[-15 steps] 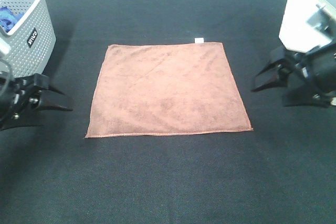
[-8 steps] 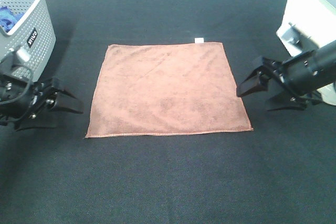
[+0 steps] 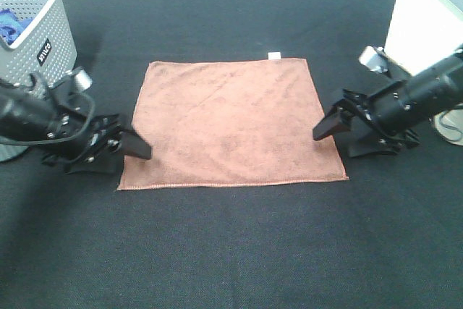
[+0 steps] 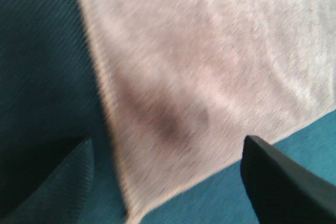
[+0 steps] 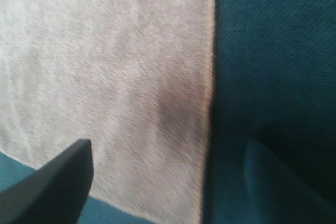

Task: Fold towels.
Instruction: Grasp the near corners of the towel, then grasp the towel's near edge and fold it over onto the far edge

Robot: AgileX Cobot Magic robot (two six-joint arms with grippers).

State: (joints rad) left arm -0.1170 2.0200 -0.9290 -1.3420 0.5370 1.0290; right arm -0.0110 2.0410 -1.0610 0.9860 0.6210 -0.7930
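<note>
The towel [image 3: 231,122] lies flat at mid-surface [image 3: 231,251], white tag [image 3: 275,55] on its far edge. The left gripper [image 3: 132,162] and right gripper [image 3: 328,144] flank its side edges, fingers spread wide. A grey basket [image 3: 43,45] holding a blue cloth [image 3: 10,25] stands behind the left arm.

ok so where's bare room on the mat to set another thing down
The black mat in front of the towel is bare, as is the strip behind it, right of the basket. The towel's two side edges are crowded by the open jaws.
</note>
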